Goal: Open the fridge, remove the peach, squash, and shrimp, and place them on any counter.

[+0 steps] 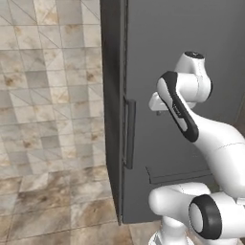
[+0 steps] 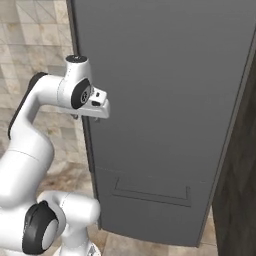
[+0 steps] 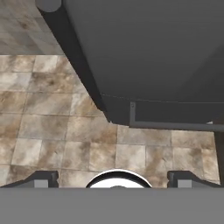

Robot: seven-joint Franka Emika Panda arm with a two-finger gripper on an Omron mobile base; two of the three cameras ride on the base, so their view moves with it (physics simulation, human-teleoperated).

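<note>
The pincer [image 3: 112, 178] stands wide, its two dark tips far apart at the lower edge of the hand view, with nothing between them. It looks down along the front of the fridge [image 3: 148, 57], whose dark grey door spreads ahead of and above the tips. In the left base view the pincer's white hand [image 1: 158, 102] hangs close in front of the door, just to the right of the handle [image 1: 129, 133] and level with its top end. The handle is a long dark bar that runs vertically, its long axis parallel to the door's left edge, and sits just inside that edge. In the hand view this bar [image 3: 74, 48] runs as a dark slanted strip from the top left corner toward the middle. Below the pincer, low on the door, a second bar handle [image 2: 152, 192] lies with its long axis horizontal. The fridge [image 2: 165, 100] stands tall and upright, its door shut. The tiled floor [image 3: 57, 127] lies beneath the pincer.
</note>
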